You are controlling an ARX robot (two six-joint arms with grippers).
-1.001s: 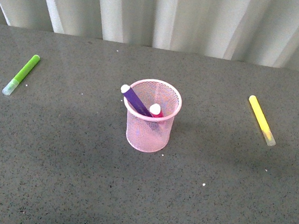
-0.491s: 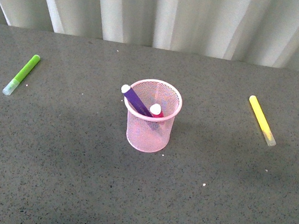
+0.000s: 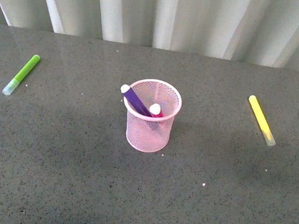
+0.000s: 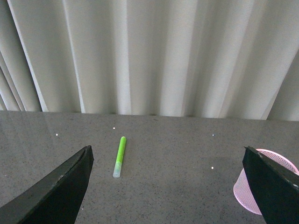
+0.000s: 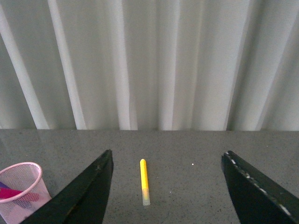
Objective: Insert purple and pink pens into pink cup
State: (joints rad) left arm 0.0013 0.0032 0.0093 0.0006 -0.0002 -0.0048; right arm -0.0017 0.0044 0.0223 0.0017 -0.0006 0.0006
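The pink cup [image 3: 149, 124] stands upright at the middle of the grey table. Inside it the purple pen [image 3: 135, 99] leans with its whitish cap over the left rim, and the pink pen [image 3: 156, 110] stands beside it, cap up. Neither arm shows in the front view. In the left wrist view my left gripper [image 4: 169, 186] is open and empty, with the cup [image 4: 248, 196] partly behind one finger. In the right wrist view my right gripper [image 5: 169, 186] hangs open and empty, and the cup [image 5: 23, 191] with both pens in it sits off to one side.
A lime-green marker [image 3: 21, 74] lies at the table's far left, also seen as the green marker [image 4: 119, 156]. A yellow marker [image 3: 262, 120] lies at the right, again the yellow marker [image 5: 145, 181]. A white pleated curtain [image 3: 166, 14] closes the back edge.
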